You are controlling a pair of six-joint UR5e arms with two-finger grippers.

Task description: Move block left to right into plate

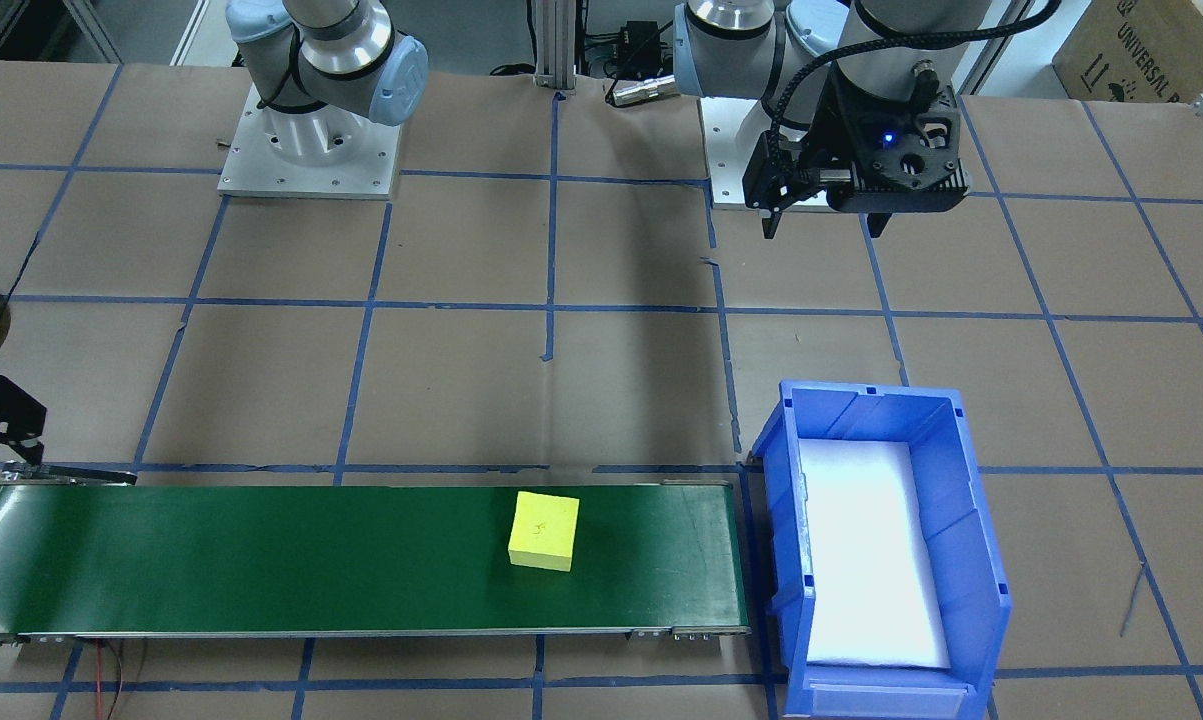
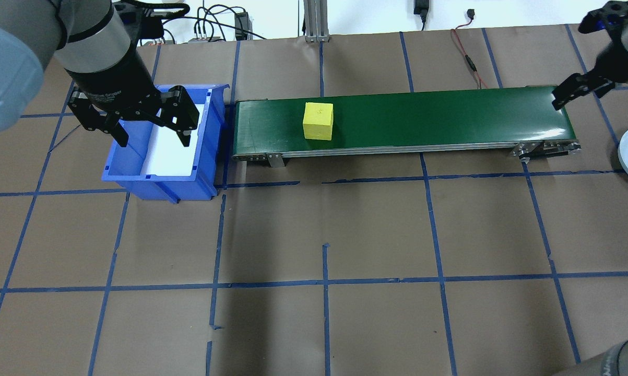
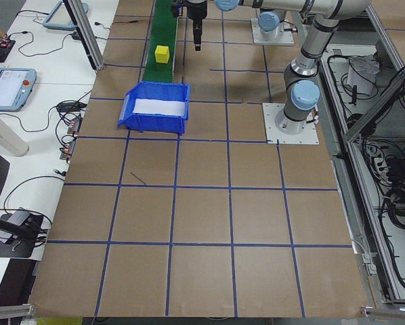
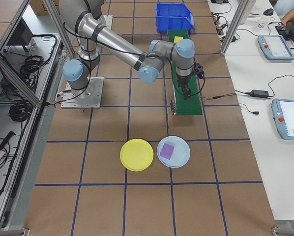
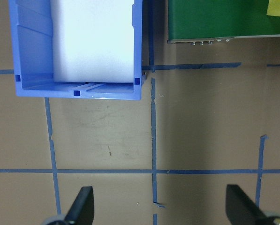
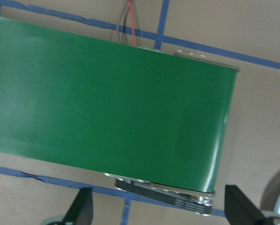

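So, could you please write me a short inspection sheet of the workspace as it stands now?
Surface: brown table with a blue tape grid.
Job's things: yellow block on the green conveyor; yellow plate bare.
Clutter: blue bin; pale plate holding a purple square.
Grippers: left gripper open over bare table beside the bin; right gripper open above the conveyor's end.
Cables: red wire behind the conveyor.
Surroundings: tablets on side benches.
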